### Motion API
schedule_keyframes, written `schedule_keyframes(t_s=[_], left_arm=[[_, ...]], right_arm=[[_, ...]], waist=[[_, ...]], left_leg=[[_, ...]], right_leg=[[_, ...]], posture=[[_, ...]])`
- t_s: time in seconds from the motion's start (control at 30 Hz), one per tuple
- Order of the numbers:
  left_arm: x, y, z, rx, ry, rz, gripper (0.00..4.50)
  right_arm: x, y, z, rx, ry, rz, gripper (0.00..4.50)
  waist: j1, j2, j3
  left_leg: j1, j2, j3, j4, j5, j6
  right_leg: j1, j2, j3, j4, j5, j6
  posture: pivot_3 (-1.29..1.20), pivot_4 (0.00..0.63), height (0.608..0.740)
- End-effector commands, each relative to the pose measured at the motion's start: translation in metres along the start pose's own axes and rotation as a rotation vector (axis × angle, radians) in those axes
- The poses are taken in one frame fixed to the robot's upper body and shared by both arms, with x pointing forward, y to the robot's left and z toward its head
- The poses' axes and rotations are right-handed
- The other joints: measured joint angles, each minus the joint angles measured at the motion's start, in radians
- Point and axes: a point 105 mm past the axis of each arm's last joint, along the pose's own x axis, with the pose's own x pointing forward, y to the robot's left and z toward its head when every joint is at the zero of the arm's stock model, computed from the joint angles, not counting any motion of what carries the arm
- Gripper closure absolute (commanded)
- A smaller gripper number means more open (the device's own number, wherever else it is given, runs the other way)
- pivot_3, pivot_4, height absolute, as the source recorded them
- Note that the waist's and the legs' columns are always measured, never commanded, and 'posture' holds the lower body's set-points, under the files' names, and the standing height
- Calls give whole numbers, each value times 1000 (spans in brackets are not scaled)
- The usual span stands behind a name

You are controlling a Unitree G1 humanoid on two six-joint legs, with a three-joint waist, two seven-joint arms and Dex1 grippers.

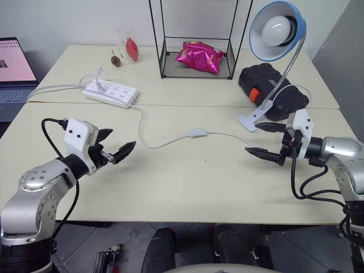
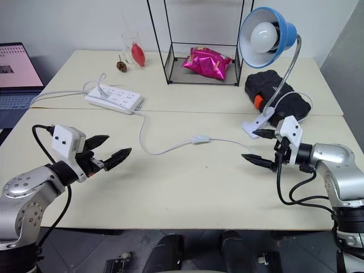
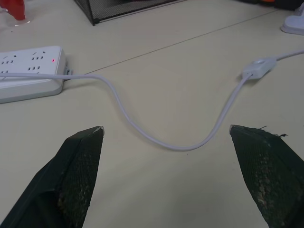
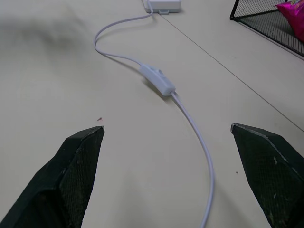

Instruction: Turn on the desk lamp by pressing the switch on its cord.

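With both the left gripper [image 1: 114,147] and right gripper [image 1: 265,139] spread wide and empty, you risk nudging the loose switch [image 1: 197,133] sideways along its cord [image 1: 162,142] instead of pressing it.

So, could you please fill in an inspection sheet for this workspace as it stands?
Surface: pale table, a seam running across it.
Job's things: blue lamp clipped at the right, bulb unlit; switch lying mid-table on the cord.
Clutter: power strip, wire rack holding a pink bag, glass, black pack.
Grippers: left gripper and right gripper both open, hovering on either side of the switch, holding nothing.
Cables: cord runs from the strip through the switch toward the lamp.
Surroundings: laptop at far left, white wall behind.
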Motion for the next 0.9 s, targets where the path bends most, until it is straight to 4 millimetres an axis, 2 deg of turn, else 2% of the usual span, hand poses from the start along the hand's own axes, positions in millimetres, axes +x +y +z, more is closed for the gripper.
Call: schedule_keyframes(t_s=[0.03, 0.47, 0.77, 0.9], left_arm=[[-5, -3, 16, 49, -63, -18, 81], [2, -16, 20, 44, -82, -78, 81], [9, -8, 24, 89, -107, -60, 81], [18, -14, 24, 81, -99, -106, 81]], right_arm=[[1, -1, 12, -35, -31, 0, 0], [10, 3, 16, -44, -34, 1, 0], [13, 5, 17, -21, -47, -12, 0], [16, 7, 20, -27, -54, -19, 0]], waist=[[0, 0, 0], [0, 0, 0], [0, 0, 0], [1, 0, 0]], left_leg=[[0, 0, 0, 0, 0, 0], [0, 0, 0, 0, 0, 0], [0, 0, 0, 0, 0, 0], [0, 0, 0, 0, 0, 0]], right_leg=[[0, 0, 0, 0, 0, 0], [0, 0, 0, 0, 0, 0], [0, 0, 0, 0, 0, 0], [0, 0, 0, 0, 0, 0]], posture=[[0, 150, 740], [0, 150, 740], [0, 150, 740], [0, 150, 740]])
